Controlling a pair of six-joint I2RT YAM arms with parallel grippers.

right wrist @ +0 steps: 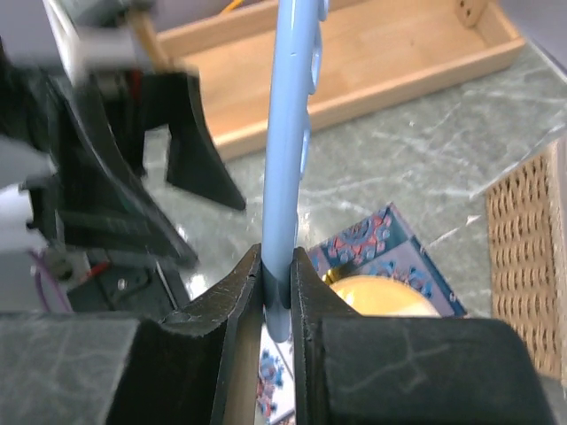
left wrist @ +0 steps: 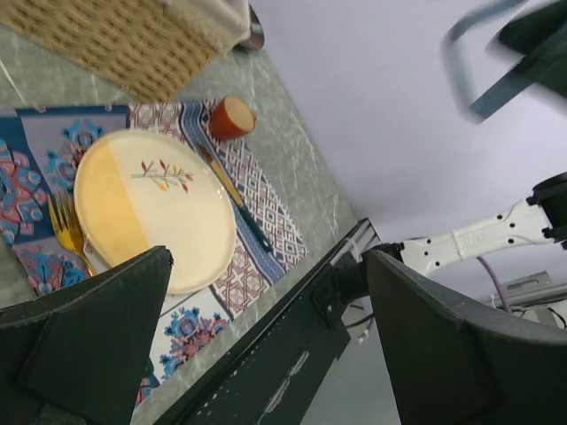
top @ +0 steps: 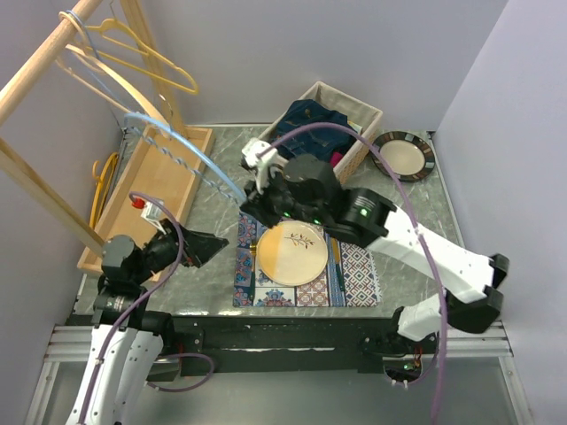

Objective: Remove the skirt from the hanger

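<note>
Jaws of the right gripper [right wrist: 276, 266] were clamped on the lower end of the light blue hanger [right wrist: 288, 133], which was held off the counter [top: 235, 137] with no cloth showing on it. Jaws of the left gripper [left wrist: 267, 255] stood wide apart and empty above the placemat's edge. The dark blue skirt [top: 314, 119] lay bunched in the wicker basket [top: 350, 96], well apart from the hanger.

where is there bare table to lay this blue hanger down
Bare marble lies right of the placemat, below the dark plate, and between the wooden tray and wicker basket. The centre is crowded: the placemat carries a cream plate and cutlery.
</note>
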